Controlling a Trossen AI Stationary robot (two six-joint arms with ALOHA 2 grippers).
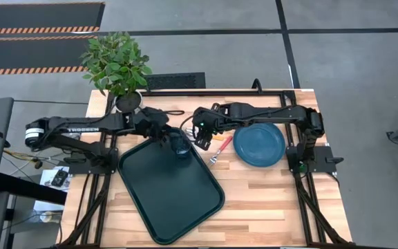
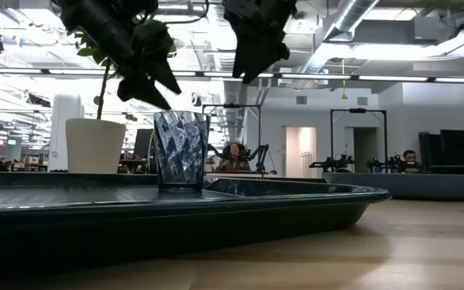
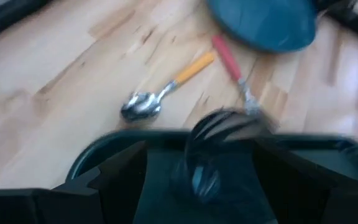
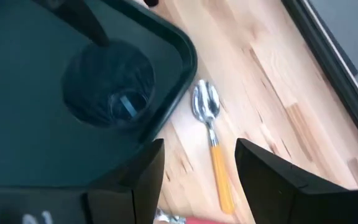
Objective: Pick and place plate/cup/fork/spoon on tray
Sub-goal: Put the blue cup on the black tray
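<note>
Cup (image 1: 180,145) upright on tray (image 1: 164,200)

Grey floor (image 1: 351,62), exposed ceiling ducts (image 2: 353,20).

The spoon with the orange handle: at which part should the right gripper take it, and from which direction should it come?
Probably the orange handle near its middle, coming straight down. The spoon lies flat on the wooden table just beside the tray, so only a top approach fits. The handle is straight and narrow; the right gripper, open above it, could close across it. The rounded metal bowl would likely slip.
</note>
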